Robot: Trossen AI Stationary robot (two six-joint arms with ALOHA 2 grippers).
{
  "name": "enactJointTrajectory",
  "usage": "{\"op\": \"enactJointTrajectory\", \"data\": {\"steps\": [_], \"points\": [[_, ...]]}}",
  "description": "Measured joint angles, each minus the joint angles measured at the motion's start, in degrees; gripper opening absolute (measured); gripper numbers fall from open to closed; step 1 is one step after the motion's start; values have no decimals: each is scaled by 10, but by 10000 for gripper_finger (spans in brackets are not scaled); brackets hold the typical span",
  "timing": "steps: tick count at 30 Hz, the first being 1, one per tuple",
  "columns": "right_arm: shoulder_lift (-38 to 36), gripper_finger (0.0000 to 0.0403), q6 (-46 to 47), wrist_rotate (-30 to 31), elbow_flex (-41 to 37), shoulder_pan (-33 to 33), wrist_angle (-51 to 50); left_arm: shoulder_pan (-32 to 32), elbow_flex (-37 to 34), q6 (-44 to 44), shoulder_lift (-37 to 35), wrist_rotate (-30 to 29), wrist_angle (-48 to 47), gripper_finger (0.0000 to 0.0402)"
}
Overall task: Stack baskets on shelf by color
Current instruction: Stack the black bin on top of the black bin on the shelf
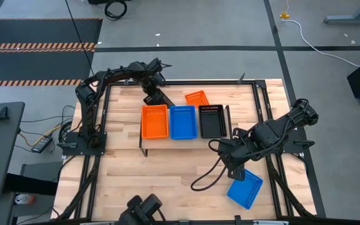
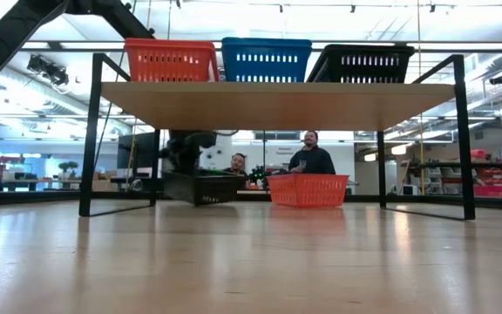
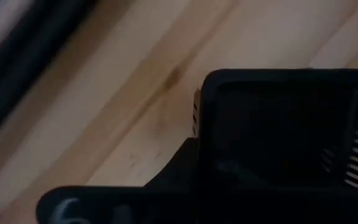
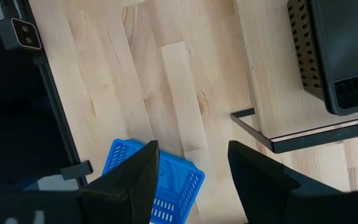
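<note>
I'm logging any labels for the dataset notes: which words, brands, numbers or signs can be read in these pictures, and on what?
None can be read.
Left wrist view: a pale embossed mark on the dark left gripper part at the picture's bottom, too blurred to read.
Low view: signs in the room behind the shelf, too small to read.
Baskets, shelf and tabletop: no text visible.
</note>
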Motion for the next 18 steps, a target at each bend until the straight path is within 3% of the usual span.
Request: {"op": "enactJointTrajectory", "data": {"steps": [7,18], "points": [[0,199,1,0,0,7,0,-1,99,-14,0,2,-80,6],[0,199,-19,25,0,11,-1,-25,297,-22,0,-65,-114,5]]}}
